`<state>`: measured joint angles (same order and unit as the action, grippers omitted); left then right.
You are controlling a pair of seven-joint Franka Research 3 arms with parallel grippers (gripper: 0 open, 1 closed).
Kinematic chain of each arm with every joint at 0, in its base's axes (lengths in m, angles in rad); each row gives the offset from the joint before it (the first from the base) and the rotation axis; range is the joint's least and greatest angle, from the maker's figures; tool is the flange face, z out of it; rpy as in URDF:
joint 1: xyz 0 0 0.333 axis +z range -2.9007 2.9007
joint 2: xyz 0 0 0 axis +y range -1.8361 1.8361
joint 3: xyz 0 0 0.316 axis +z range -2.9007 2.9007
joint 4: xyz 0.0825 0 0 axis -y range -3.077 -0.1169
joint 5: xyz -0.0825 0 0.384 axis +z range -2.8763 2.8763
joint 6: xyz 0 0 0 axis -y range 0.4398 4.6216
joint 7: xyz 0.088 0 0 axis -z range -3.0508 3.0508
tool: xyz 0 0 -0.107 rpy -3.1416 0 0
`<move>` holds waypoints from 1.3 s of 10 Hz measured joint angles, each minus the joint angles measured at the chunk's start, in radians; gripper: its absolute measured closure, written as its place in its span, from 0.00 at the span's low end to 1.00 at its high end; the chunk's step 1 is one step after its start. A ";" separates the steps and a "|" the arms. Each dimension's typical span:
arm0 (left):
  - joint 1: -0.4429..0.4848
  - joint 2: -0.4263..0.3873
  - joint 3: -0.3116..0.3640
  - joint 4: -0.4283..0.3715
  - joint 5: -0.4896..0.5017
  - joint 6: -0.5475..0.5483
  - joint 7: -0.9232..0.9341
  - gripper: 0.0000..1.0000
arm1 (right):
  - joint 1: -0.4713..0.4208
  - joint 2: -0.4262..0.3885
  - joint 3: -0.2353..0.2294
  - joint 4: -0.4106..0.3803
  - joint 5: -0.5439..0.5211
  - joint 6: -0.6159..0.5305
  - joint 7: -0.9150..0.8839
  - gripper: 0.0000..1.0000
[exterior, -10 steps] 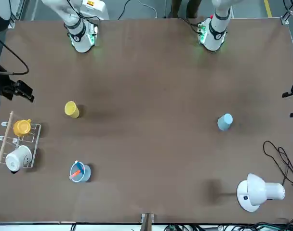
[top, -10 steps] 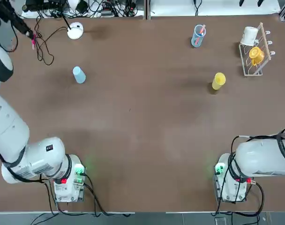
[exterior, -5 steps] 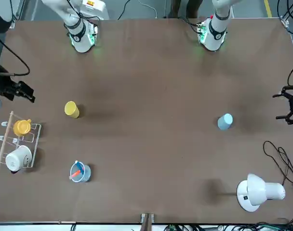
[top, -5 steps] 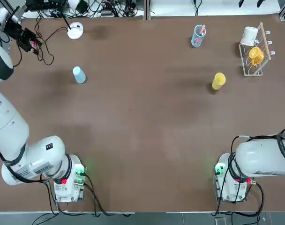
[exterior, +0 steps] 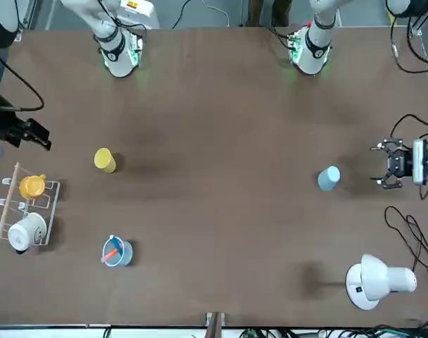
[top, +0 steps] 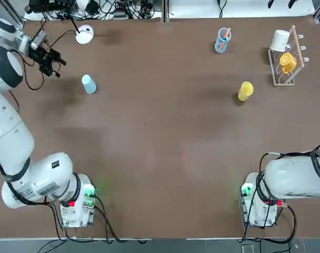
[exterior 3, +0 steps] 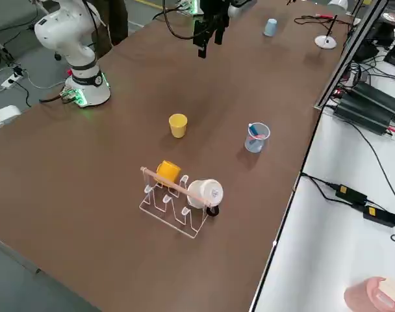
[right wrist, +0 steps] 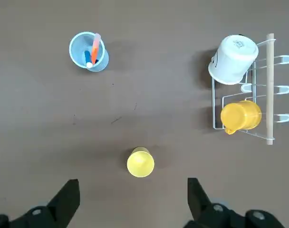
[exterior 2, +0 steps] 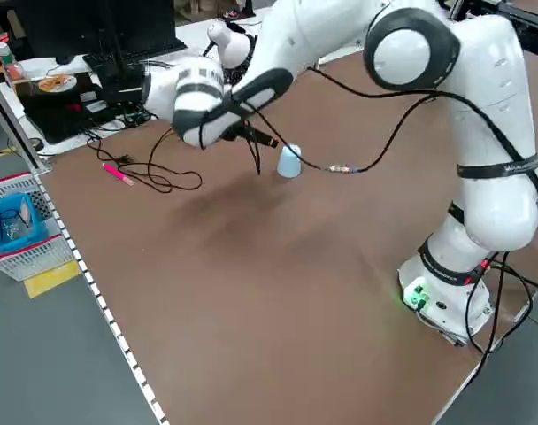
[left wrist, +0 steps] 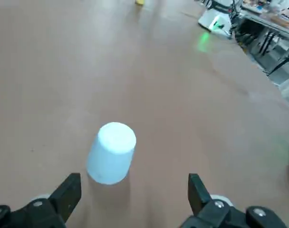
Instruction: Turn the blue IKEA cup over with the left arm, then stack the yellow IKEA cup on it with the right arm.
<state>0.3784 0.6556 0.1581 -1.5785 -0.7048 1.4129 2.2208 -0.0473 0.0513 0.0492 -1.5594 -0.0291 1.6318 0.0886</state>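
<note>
The blue IKEA cup (top: 88, 84) stands on the brown table at the far left, also seen from across the table (exterior: 329, 177) and in the left wrist view (left wrist: 111, 153). My left gripper (top: 55, 62) hovers open a short way to the cup's left, fingers pointing at it and apart from it (exterior: 384, 169). The yellow IKEA cup (top: 245, 90) stands alone on the right half (right wrist: 140, 162). High above that side, my right gripper (exterior: 39, 137) hangs open and looks down on the yellow cup.
A white desk lamp (top: 84, 35) and loose cables (exterior: 410, 229) lie behind the blue cup. A see-through blue cup with an orange-pink and a blue stick and a wire rack (top: 293, 52) holding a white mug and an orange mug stand far right.
My left gripper has swung in from the table's far left corner toward the blue cup and now sits close beside it. The right arm and both cups have not moved.
</note>
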 joint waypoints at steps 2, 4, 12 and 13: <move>-0.003 0.053 -0.001 -0.004 -0.053 0.000 0.078 0.01 | 0.001 0.000 0.000 0.000 0.000 0.000 0.000 0.00; -0.004 0.113 -0.004 -0.006 -0.082 0.003 0.125 0.01 | 0.002 0.000 0.000 -0.001 0.000 0.000 0.000 0.00; -0.009 0.226 -0.056 -0.007 -0.171 0.043 0.375 0.01 | 0.004 0.000 0.001 -0.002 0.000 0.000 0.000 0.00; -0.012 0.232 -0.065 -0.007 -0.185 0.057 0.384 0.01 | 0.006 0.000 0.001 -0.005 0.000 -0.001 0.000 0.00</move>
<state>0.3669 0.8875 0.0935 -1.5854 -0.8895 1.4701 2.6048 -0.0416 0.0513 0.0503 -1.5648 -0.0291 1.6312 0.0886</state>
